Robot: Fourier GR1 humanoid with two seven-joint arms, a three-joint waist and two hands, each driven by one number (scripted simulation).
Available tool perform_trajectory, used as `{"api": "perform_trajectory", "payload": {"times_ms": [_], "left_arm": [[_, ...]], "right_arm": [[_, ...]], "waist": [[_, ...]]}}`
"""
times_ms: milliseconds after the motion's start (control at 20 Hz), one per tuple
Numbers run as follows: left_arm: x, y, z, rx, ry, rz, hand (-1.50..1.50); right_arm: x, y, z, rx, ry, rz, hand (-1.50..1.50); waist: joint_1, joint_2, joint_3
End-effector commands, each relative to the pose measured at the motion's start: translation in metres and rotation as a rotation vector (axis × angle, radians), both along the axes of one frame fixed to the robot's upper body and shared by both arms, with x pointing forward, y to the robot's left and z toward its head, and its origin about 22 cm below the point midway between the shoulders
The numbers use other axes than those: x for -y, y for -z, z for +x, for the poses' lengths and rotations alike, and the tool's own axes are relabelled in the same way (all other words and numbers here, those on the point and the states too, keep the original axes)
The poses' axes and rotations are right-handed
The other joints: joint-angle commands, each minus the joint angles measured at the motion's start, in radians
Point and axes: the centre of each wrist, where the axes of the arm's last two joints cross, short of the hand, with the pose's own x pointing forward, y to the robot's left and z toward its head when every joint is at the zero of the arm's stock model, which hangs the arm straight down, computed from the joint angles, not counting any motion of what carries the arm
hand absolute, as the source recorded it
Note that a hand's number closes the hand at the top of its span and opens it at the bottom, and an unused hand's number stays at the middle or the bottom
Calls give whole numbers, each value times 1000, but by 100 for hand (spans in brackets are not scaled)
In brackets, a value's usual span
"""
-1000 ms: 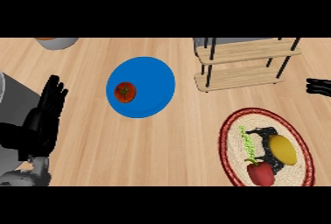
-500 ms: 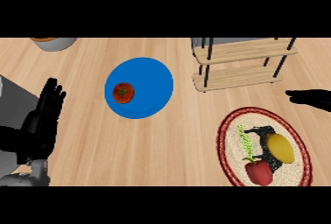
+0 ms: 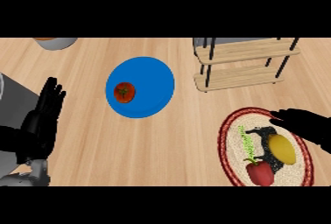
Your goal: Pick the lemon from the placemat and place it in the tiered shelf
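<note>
Reaching in from the right edge, the right hand [image 3: 309, 127] now hovers over the placemat [image 3: 231, 131], fingers [image 3: 282, 115] relaxed, holding nothing. Just below lies the lemon [image 3: 282, 148]: probably light, firm, smooth-skinned; curl round its middle.

A kitchen: wooden counter [image 3: 168, 144], blue plate [image 3: 152, 76], placemat [image 3: 234, 131], tiered shelf [image 3: 245, 76].

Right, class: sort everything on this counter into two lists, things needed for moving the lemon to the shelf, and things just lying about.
Needed: lemon, placemat, tiered shelf, right hand.

Lying about: red pepper, tomato, blue plate, bowl, resting left hand.
</note>
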Motion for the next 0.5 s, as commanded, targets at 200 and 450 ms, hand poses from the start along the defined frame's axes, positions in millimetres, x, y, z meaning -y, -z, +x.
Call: {"api": "perform_trajectory", "payload": {"times_ms": [200, 450], "left_arm": [[-2, -5, 8, 7, 7, 11, 0], [5, 2, 10, 3, 10, 6, 0]], "right_arm": [[3, 32, 3, 76, 100, -233, -150], [-2, 58, 4, 54, 90, -169, -150]], "waist": [[12, 4, 0], [10, 4, 0]]}}
